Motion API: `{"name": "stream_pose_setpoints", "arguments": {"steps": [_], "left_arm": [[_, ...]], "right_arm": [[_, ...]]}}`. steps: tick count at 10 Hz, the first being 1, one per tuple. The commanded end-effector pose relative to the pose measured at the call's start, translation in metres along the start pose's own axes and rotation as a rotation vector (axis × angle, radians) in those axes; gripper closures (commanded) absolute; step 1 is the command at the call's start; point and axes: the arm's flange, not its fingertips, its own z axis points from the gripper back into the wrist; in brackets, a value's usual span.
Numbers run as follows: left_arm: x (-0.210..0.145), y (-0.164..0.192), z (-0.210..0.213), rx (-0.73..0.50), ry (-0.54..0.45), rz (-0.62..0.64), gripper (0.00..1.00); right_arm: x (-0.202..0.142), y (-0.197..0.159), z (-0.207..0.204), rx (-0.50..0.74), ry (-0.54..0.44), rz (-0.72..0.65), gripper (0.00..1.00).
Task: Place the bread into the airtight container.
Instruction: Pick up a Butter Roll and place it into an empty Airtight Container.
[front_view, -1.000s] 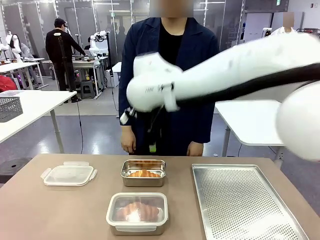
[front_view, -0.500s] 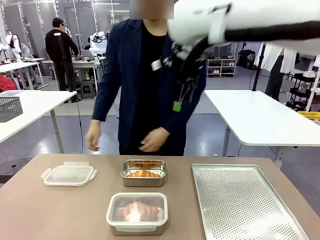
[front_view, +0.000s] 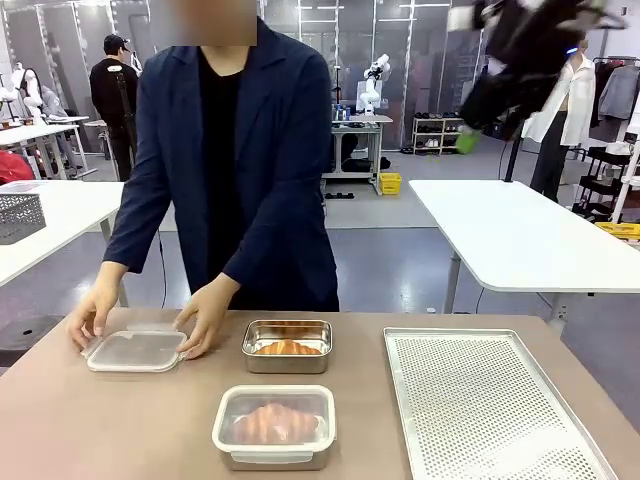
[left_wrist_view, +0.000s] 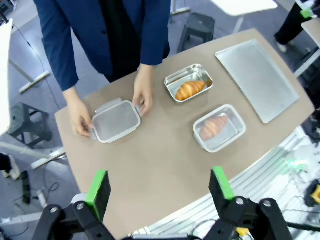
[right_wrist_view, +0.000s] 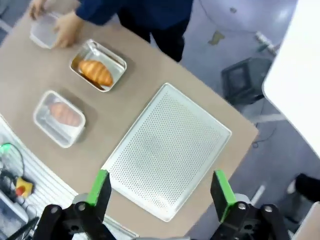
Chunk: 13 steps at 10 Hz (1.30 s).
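Holding our green-padded fingers wide apart on both sides, we are hovering high over the brown table (front_view: 120, 430) with nothing between the pads: the left gripper (left_wrist_view: 159, 186) is looking down from the robot's edge of the table, and the right gripper (right_wrist_view: 159, 189) is hanging above the perforated tray (right_wrist_view: 167, 150), its dark shape also showing blurred at the top right of the front view. We are taking the open steel container (front_view: 287, 346) as our landmark. Inside it, the bread (front_view: 287, 348), a golden croissant, is lying uncovered. Just on the robot's side of that container, we are seeing a second steel container (front_view: 274, 427) sitting closed under a clear lid, with another croissant (front_view: 274, 422) visible through the plastic. To the robot's right of the open container, the tray is lying flat and bare. To its left, a clear plastic lid (front_view: 135, 351) is resting on the table, and the person in the dark jacket is leaning over from the far side, placing one hand (front_view: 207, 318) on the lid's near-container edge and the other hand (front_view: 92, 313) on its opposite edge.
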Motion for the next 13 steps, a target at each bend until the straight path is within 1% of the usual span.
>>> {"name": "stream_pose_setpoints", "arguments": {"steps": [1,2,3,4,5,6,7,13], "left_arm": [[0.0,0.0,0.001,-0.009,0.0,-0.012,0.0],[0.0,0.0,0.001,-0.009,0.0,-0.012,0.0],[0.0,0.0,0.001,-0.009,0.0,-0.012,0.0],[0.0,0.0,0.001,-0.009,0.0,-0.012,0.0],[0.0,0.0,0.001,-0.009,0.0,-0.012,0.0],[0.0,0.0,0.001,-0.009,0.0,-0.012,0.0],[0.0,0.0,0.001,-0.009,0.0,-0.012,0.0],[0.0,0.0,0.001,-0.009,0.0,-0.012,0.0]], "right_arm": [[-0.04,0.01,0.023,-0.013,-0.041,-0.09,0.0],[-0.055,0.012,0.037,-0.034,-0.011,-0.109,0.0],[-0.069,0.014,0.047,-0.036,-0.006,-0.148,0.0],[-0.079,0.018,0.055,-0.03,-0.018,-0.154,0.0],[-0.082,0.024,0.054,-0.004,0.001,-0.156,0.0],[-0.083,0.03,0.047,0.027,-0.004,-0.141,0.0],[-0.08,0.016,0.062,-0.021,-0.015,-0.123,0.0],[-0.08,0.016,0.062,-0.021,-0.015,-0.123,0.0]]}}
